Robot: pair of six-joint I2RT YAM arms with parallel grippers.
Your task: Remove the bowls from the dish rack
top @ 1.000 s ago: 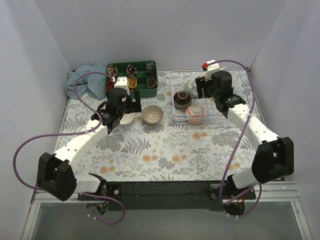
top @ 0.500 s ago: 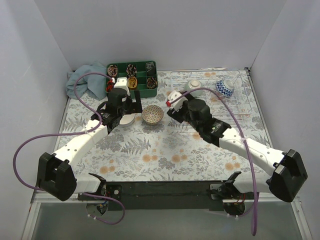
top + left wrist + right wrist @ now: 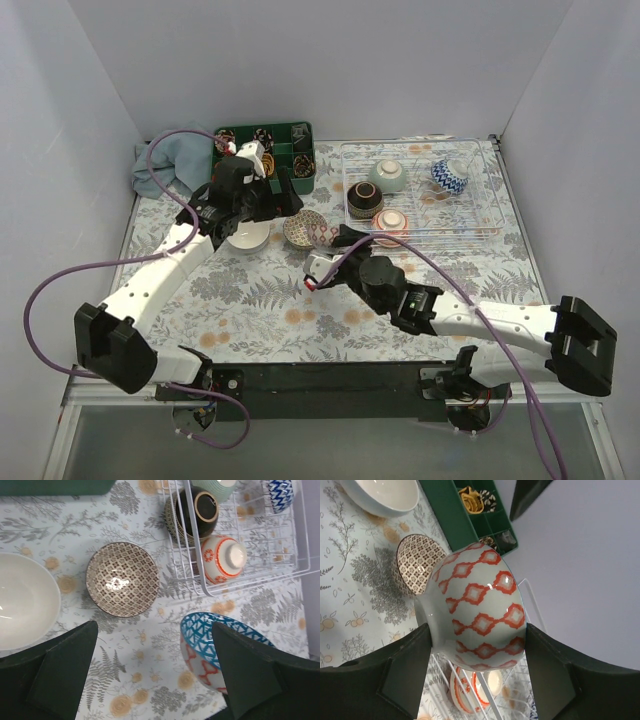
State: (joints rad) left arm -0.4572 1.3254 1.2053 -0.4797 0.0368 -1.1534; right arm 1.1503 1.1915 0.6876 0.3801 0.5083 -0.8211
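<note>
The wire dish rack (image 3: 480, 228) stands at the back right and holds several bowls: black (image 3: 364, 198), pale green (image 3: 388, 175), blue-white (image 3: 450, 176) and an overturned orange-white one (image 3: 390, 220). My right gripper (image 3: 330, 243) is shut on a white bowl with red diamonds and a blue inside (image 3: 480, 605), held above the table left of the rack; the bowl also shows in the left wrist view (image 3: 225, 650). My left gripper (image 3: 278, 197) is open and empty above a brown patterned bowl (image 3: 122, 578) and a white bowl (image 3: 22, 607) on the table.
A green compartment tray (image 3: 290, 150) with small items stands at the back, with a blue cloth (image 3: 170, 160) to its left. The rack's near left corner (image 3: 206, 592) lies close to the brown bowl. Purple cables loop off both arms.
My right arm has swung from the rack to the left and nearer, carrying the red-diamond bowl. My left gripper has moved back and to the right, over the bowls on the table.
</note>
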